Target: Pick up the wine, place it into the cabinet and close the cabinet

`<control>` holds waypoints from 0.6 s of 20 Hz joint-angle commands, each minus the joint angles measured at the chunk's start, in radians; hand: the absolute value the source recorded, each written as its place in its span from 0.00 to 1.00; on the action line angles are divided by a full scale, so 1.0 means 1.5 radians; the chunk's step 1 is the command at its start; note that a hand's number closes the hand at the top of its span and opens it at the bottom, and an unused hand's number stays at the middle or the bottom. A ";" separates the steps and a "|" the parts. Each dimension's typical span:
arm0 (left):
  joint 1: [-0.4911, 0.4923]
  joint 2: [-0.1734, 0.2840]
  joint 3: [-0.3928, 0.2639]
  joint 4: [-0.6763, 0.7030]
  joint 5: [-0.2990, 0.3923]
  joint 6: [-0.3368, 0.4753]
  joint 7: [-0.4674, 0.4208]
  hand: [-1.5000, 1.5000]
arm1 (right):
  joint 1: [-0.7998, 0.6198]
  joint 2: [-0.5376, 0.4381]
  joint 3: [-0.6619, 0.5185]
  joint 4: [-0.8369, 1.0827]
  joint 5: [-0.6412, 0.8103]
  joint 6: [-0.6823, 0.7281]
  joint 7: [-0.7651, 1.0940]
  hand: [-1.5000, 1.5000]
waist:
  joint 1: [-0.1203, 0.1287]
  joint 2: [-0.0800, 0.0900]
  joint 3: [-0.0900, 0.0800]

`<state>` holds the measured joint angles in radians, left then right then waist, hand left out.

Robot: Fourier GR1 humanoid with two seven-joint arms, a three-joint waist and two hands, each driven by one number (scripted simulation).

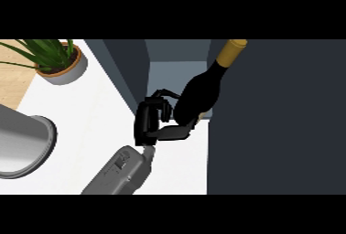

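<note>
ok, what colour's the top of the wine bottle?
Gold, over a black wine bottle; seen in the head view.

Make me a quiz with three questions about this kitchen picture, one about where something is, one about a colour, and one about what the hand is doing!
1. Where is the potted plant?
A. at the top left of the counter
B. inside the cabinet
C. in the hand

2. What colour is the top of the wine bottle?
A. red
B. gold
C. blue

3. What is the hand doing?
A. lying flat on the counter
B. pointing at the plant
C. holding the wine bottle

Answers:
1. A, the plant stands by the counter's far left corner, away from the cabinet.
2. B, the bottle's body is black but its neck ends in a gold cap.
3. C, the black fingers curl round the bottle's lower part, with the bottle tilted towards the open cabinet.
</note>
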<state>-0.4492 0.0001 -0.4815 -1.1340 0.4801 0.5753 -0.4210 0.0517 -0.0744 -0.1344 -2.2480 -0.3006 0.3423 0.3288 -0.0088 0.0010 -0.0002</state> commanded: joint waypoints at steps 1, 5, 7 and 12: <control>-0.006 0.000 -0.023 0.057 0.060 0.001 -0.046 1.00 | -0.038 0.014 0.031 0.014 0.036 -0.030 0.013 0.00 | 0.000 0.000 0.000; -0.046 0.000 0.033 0.114 0.049 -0.039 -0.044 1.00 | 0.003 -0.016 -0.014 -0.057 -0.044 -0.021 0.068 0.00 | -0.001 0.000 0.000; -0.042 0.000 0.014 0.172 0.102 -0.058 -0.115 1.00 | 0.062 0.004 -0.002 -0.028 -0.008 0.026 -0.021 0.00 | -0.005 0.000 0.000; -0.047 0.000 0.063 0.235 0.150 -0.140 -0.166 1.00 | -0.030 0.002 0.008 0.004 0.005 -0.028 0.028 0.00 | -0.001 0.001 0.000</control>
<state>-0.4917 0.0002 -0.4448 -0.8770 0.6567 0.4589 -0.6172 0.0416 -0.0776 -0.1331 -2.2426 -0.3064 0.3354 0.3406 -0.0112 0.0020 -0.0003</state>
